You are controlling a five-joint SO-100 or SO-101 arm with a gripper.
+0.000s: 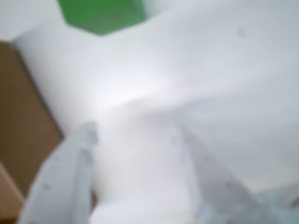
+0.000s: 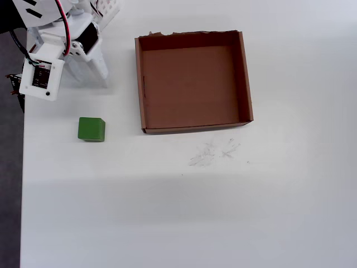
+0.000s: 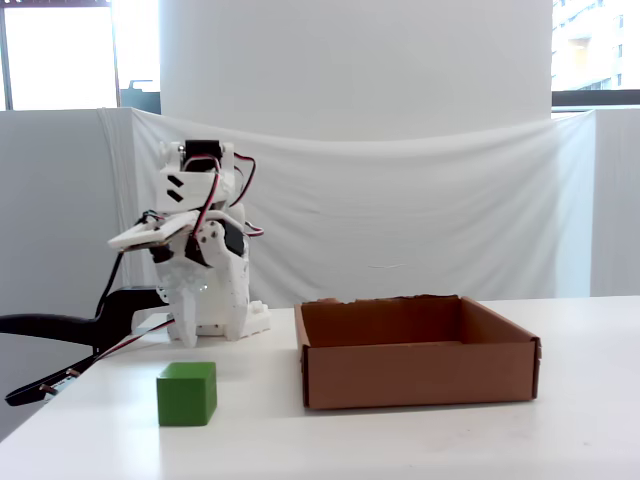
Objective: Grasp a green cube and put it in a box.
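Note:
The green cube [image 2: 91, 129] sits on the white table, left of the box in the overhead view. It also shows in the fixed view [image 3: 187, 393] and, blurred, at the top of the wrist view [image 1: 103, 14]. The brown cardboard box [image 2: 139, 84] lies empty to the right, its torn edge on the far side; the fixed view shows its front wall [image 3: 420, 375]. My gripper [image 2: 89, 77] hangs near the arm's base, above the cube in the overhead view and well apart from it. Its fingers stand spread and empty [image 1: 135, 133]. A brown blur at the wrist view's left [image 1: 23, 116] looks like the box.
The table's left edge [image 2: 22, 167] runs close beside the cube and the arm. Faint pencil scribbles [image 2: 215, 152] mark the table below the box. A black clamp and cables [image 3: 60, 330] stick out left of the arm's base.

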